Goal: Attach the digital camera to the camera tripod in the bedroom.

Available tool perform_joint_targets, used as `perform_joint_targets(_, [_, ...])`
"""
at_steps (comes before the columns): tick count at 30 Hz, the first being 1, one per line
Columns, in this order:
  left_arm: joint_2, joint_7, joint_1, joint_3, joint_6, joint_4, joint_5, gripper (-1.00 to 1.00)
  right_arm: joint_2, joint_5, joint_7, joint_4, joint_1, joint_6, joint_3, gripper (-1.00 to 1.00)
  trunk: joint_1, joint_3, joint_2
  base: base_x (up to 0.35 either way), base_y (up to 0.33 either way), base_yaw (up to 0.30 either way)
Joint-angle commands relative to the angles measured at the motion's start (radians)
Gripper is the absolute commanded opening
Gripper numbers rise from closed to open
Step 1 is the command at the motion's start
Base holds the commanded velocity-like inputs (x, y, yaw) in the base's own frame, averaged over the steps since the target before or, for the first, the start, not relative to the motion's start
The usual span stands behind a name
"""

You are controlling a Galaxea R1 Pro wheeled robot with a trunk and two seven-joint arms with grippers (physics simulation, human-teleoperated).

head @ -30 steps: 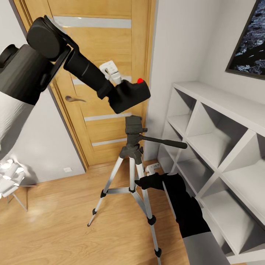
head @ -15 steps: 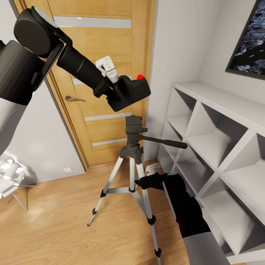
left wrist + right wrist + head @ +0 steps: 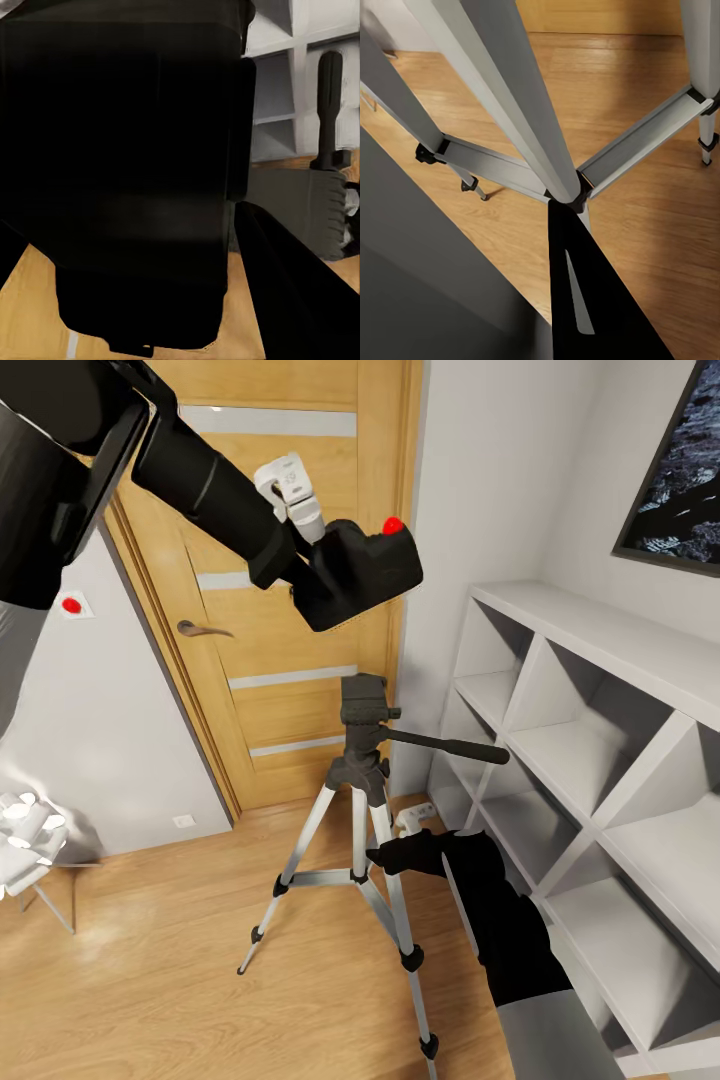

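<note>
The black digital camera [image 3: 355,570], red button [image 3: 393,526] on top, hangs in my left gripper [image 3: 315,575], which is shut on it, a good hand's width above the camera tripod's black head [image 3: 363,703]. The camera tripod [image 3: 355,830] stands on the plank floor before the door, its pan handle [image 3: 445,747] pointing right. In the left wrist view the digital camera [image 3: 135,172] blocks most of the picture, with the tripod head [image 3: 296,210] behind it. My right gripper [image 3: 385,857] is shut on nothing, near the tripod's brace hub.
A wooden door [image 3: 290,420] stands just behind the tripod. White shelving [image 3: 600,760] runs along the right wall under a dark framed picture [image 3: 680,460]. A white socket [image 3: 415,815] is low on the left wall and a white object [image 3: 25,840] sits at the left.
My left arm has lifted the digital camera upward and slightly right, widening the gap above the tripod head. The right arm and tripod have not moved.
</note>
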Motion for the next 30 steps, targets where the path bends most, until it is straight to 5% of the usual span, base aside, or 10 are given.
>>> perform_joint_targets(1, [-0.001,-0.012,-0.017,-0.007,0.009,0.000,-0.010,-1.00,0.001,0.067,0.008,0.040,-0.001,-0.008,-0.002,-1.00,0.001,-0.002,-0.001,0.000,0.000,0.000])
perform_joint_targets(6, [-0.001,-0.012,-0.034,-0.041,0.010,0.003,-0.006,-1.00,0.001,0.067,0.008,0.040,-0.001,-0.008,-0.002,-1.00,0.001,-0.002,-0.001,0.000,0.000,0.000])
perform_joint_targets(9, [-0.001,-0.012,-0.041,-0.150,0.011,-0.001,0.006,-1.00,0.001,0.067,0.007,0.040,-0.001,-0.008,-0.002,-1.00,0.001,-0.002,-0.001,0.000,0.000,0.000])
perform_joint_targets(13, [-0.002,-0.012,-0.044,-0.231,0.011,-0.006,0.014,-1.00,0.001,0.068,0.004,0.040,-0.001,-0.008,-0.002,-1.00,0.001,-0.002,-0.001,0.000,0.000,0.000])
perform_joint_targets(30, [-0.001,-0.013,-0.046,-0.292,0.011,-0.051,0.019,-1.00,0.001,0.071,-0.013,0.065,-0.001,-0.009,-0.002,-1.00,0.001,-0.002,-0.001,0.000,0.000,0.000])
